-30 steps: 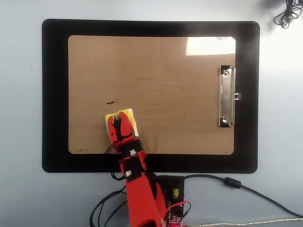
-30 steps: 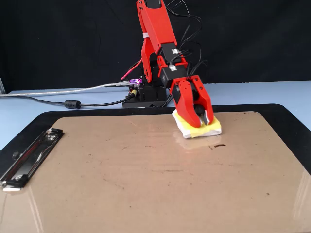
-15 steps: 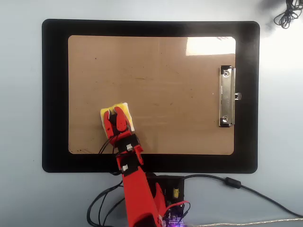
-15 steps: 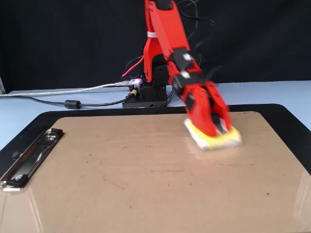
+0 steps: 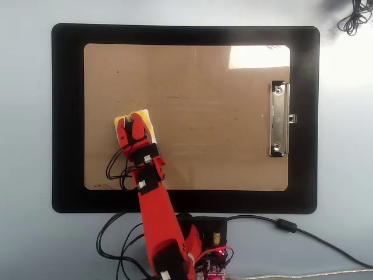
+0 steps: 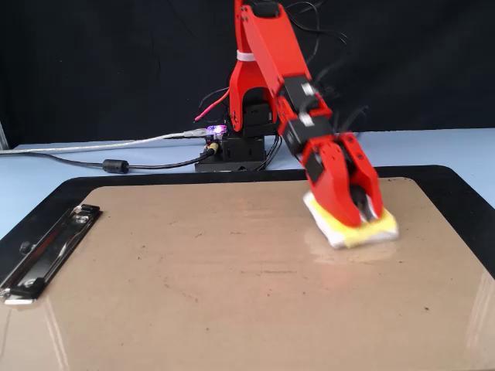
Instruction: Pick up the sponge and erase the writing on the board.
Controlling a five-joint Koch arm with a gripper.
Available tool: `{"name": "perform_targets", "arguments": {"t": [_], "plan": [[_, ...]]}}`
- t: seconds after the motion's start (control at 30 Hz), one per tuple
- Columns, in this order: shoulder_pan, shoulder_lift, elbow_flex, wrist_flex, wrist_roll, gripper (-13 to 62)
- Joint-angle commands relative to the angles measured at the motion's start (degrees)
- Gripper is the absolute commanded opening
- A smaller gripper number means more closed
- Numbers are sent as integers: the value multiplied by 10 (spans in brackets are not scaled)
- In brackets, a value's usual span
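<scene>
With the hand clamped on the sponge, pressing it flat at about nine o'clock on the board, no writing shows anywhere, so the erasing looks essentially done, bar faint smudges.

The red arm rises from its black base and reaches forward and down, its links stretched in a line that leans left in the overhead view and right in the fixed view. White connectors show on the wrist segments. The pincer points steeply downward, its two red jaws closed on the sponge and pressing it flat beneath their tips.
</scene>
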Motion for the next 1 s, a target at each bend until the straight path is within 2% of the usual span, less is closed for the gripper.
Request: {"name": "perform_targets", "arguments": {"t": [0.0,0.1,0.27,0.47,0.77,0.8,0.9,0.93,0.97], "plan": [[-33,96,-14,63,-19,-80],[-126,129,-19,103,-52,-80],[-244,97,-33,96,-127,-80],[-275,85,-30,93,-126,-80],[-240,33,-16,18,-69,-76],[-240,26,-5,4,-68,-33],[-242,24,7,-10,-66,258],[-243,25,13,-7,-66,323],[-244,31,18,-3,-68,331]]}}
